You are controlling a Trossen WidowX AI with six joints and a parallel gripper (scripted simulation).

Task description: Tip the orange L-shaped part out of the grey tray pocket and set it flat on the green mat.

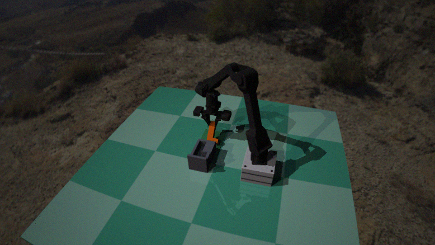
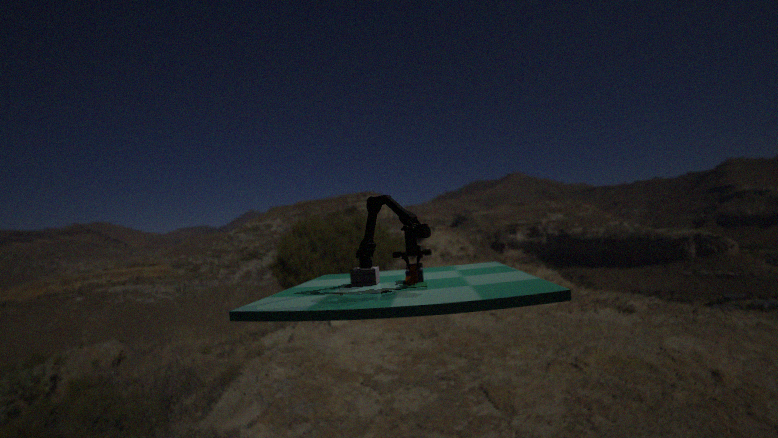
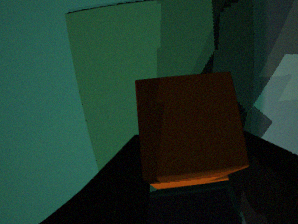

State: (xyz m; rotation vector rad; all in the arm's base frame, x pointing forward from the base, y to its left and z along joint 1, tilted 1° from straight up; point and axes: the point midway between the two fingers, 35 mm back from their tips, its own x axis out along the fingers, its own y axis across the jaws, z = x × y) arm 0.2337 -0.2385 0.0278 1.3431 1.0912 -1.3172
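The orange part (image 1: pixel 211 132) (image 2: pixel 413 273) (image 3: pixel 190 120) hangs upright, its long bar standing steeply and its L-shaped end at the bottom. My gripper (image 1: pixel 212 122) (image 3: pixel 183 140) is shut on its upper end. The part is out of the grey tray (image 1: pixel 197 163), just behind it in the top view. The tray's pocket is empty. The green mat (image 1: pixel 206 133) (image 3: pixel 111 65) lies below the part, partly hidden behind it. Whether the part's lower end touches the mat cannot be told.
The arm's pale base block (image 1: pixel 256 176) (image 2: pixel 364 276) stands right of the tray in the top view. The tray's raised walls are close to the part's lower end. The checkered table (image 1: pixel 152 188) carries arm shadows; dark shadow also crosses the mat.
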